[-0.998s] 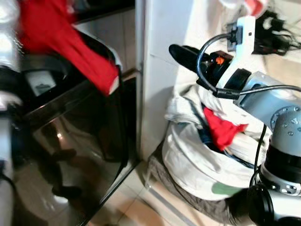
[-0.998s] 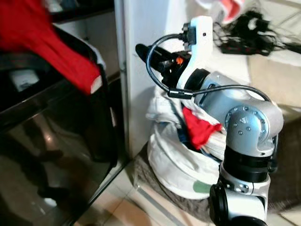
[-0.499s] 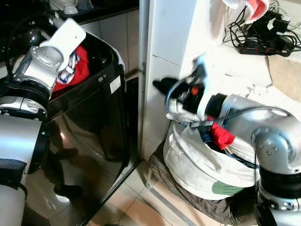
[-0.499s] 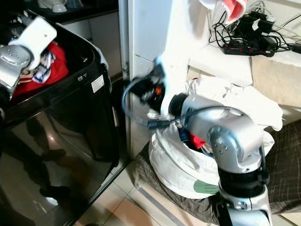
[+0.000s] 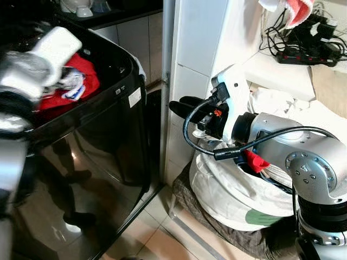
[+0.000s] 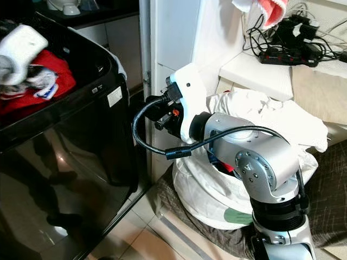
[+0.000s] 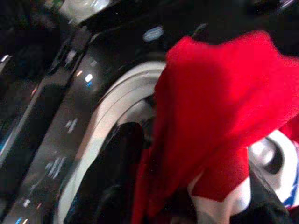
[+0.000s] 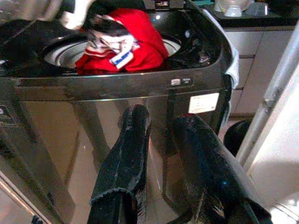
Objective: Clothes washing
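A red garment (image 5: 76, 86) with white and blue print lies in the open top of the black top-loading washing machine (image 5: 108, 162), at its rear left. The left arm hovers blurred over it; the left wrist view adds red cloth (image 7: 210, 121) draped against the white drum rim (image 7: 112, 121), but I cannot tell how that gripper's fingers stand. The right gripper (image 8: 163, 163), fingers apart and empty, points at the machine's front from above the white laundry bag (image 5: 233, 189).

Left arm (image 5: 24, 81): blurry, cut off by the picture's edge beside the washing machine (image 5: 97, 162).
Left fingers: blurry beside the red shirt (image 7: 210, 121) over the washing machine.
Laundry bag (image 5: 233, 189): partly hidden behind the right arm (image 5: 303, 157).
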### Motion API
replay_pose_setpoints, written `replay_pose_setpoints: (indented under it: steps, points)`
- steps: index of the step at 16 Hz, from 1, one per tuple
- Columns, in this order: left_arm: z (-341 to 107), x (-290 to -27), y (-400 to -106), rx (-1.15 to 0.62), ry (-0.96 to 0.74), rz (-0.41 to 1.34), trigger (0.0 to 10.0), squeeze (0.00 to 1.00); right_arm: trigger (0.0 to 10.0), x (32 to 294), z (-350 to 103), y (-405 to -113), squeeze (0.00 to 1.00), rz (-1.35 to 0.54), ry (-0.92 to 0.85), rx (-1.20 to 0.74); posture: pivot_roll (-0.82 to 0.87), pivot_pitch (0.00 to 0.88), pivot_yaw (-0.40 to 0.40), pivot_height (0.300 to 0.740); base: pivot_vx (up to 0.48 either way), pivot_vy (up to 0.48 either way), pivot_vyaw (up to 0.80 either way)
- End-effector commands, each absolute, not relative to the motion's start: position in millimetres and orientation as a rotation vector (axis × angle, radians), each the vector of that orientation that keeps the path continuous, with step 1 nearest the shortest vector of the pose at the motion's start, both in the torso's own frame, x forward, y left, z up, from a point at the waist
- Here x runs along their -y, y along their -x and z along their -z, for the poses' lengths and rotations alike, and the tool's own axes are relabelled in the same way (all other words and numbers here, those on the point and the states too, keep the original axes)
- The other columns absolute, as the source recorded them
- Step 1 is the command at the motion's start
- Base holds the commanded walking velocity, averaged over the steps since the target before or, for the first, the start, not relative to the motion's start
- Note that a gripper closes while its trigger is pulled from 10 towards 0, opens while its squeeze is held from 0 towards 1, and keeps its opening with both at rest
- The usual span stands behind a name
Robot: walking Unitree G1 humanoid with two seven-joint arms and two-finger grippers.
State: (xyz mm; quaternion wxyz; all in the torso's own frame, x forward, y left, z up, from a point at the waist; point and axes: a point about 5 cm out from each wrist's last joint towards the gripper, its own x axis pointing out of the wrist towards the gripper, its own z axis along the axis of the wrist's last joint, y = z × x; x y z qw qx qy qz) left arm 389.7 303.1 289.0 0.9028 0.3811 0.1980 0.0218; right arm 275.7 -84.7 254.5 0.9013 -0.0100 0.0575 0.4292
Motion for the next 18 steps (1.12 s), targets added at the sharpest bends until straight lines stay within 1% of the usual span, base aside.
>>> replay_pose_setpoints:
  steps: [1, 2, 3, 4, 5, 6, 7, 8, 9, 11, 12, 13, 14, 15, 16, 17, 18]
  points:
    - [-298, -308, -386, -0.395, -0.792, -0.054, 10.0, 1.00, 10.0, 88, -251, -278, 0.00, -0.860, 0.026, -0.133, -0.02, 0.000, -0.023, 0.740, 0.000, 0.000, 0.00]
    - [-301, -313, -383, -0.394, -0.804, -0.055, 10.0, 1.00, 10.0, 90, -250, -280, 0.00, -0.840, 0.030, -0.140, -0.01, 0.000, -0.029, 0.740, 0.000, 0.000, 0.00]
    - [-295, -321, -375, -0.461, -0.845, -0.007, 10.0, 0.00, 10.0, 94, -247, -283, 0.00, -0.808, 0.038, -0.155, -0.01, 0.000, -0.028, 0.740, 0.000, 0.000, 0.00]
    - [-291, -326, -371, -0.494, -0.862, 0.015, 10.0, 0.00, 10.0, 96, -245, -284, 0.00, -0.793, 0.041, -0.164, -0.01, 0.000, -0.028, 0.740, 0.000, 0.000, 0.00]
    - [-290, -329, -370, -0.482, -0.867, -0.003, 10.0, 0.00, 10.0, 99, -244, -286, 0.00, -0.771, 0.042, -0.168, -0.01, 0.000, -0.029, 0.740, 0.000, 0.000, 0.00]
    - [-285, -322, -370, -0.458, -0.774, 0.073, 10.0, 0.00, 10.0, 101, -244, -287, 0.00, -0.746, 0.035, -0.167, -0.01, 0.000, -0.027, 0.740, 0.000, 0.000, 0.00]
    - [-285, -315, -370, -0.431, -0.716, 0.108, 10.0, 0.00, 10.0, 103, -244, -289, 0.00, -0.725, 0.032, -0.166, -0.01, 0.000, -0.027, 0.740, 0.000, 0.000, 0.00]
    - [-291, -312, -373, -0.382, -0.715, 0.059, 10.0, 0.00, 10.0, 105, -244, -291, 0.00, -0.705, 0.029, -0.164, -0.02, 0.000, -0.026, 0.740, 0.000, 0.000, 0.00]
    - [-301, -310, -377, -0.294, -0.698, -0.017, 10.0, 0.00, 10.0, 106, -244, -292, 0.00, -0.689, 0.023, -0.159, -0.02, 0.000, -0.026, 0.740, 0.000, 0.000, 0.00]
    - [-333, -302, -384, -0.006, -0.718, -0.208, 10.0, 0.00, 10.0, 110, -246, -298, 0.00, -0.627, 0.008, -0.143, -0.02, 0.000, -0.028, 0.740, 0.000, 0.000, 0.00]
    - [-336, -295, -385, 0.018, -0.720, -0.179, 10.0, 0.00, 10.0, 112, -247, -300, 0.00, -0.605, 0.005, -0.141, -0.02, 0.000, -0.028, 0.740, 0.000, 0.000, 0.00]
    - [-322, -278, -387, -0.054, -0.633, 0.017, 10.0, 0.00, 10.0, 116, -247, -301, 0.00, -0.580, 0.003, -0.138, -0.03, 0.000, -0.011, 0.740, 0.000, 0.000, 0.00]
    - [-314, -265, -387, -0.059, -0.558, 0.129, 10.0, 0.00, 10.0, 120, -247, -302, 0.00, -0.549, -0.002, -0.133, -0.03, 0.000, -0.008, 0.740, 0.000, 0.000, 0.00]
    - [-311, -260, -387, -0.054, -0.513, 0.165, 10.0, 0.00, 10.0, 129, -247, -305, 0.00, -0.473, 0.011, -0.118, -0.03, 0.000, -0.008, 0.740, 0.000, 0.000, 0.00]
    - [-299, -234, -384, -0.001, -0.438, 0.289, 10.0, 0.00, 10.0, 148, -248, -312, 0.00, -0.317, 0.012, -0.097, -0.03, 0.000, -0.003, 0.740, 0.000, 0.000, 0.00]
    - [-294, -226, -382, 0.014, -0.417, 0.331, 10.0, 0.00, 10.0, 155, -248, -314, 0.00, -0.262, 0.008, -0.092, -0.03, 0.000, -0.003, 0.740, 0.000, 0.000, 0.00]
    - [-289, -212, -379, 0.062, -0.378, 0.384, 10.0, 0.00, 10.0, 166, -247, -316, 1.00, -0.186, 0.014, -0.090, -0.04, 0.000, 0.000, 0.740, 0.000, 0.000, 0.00]
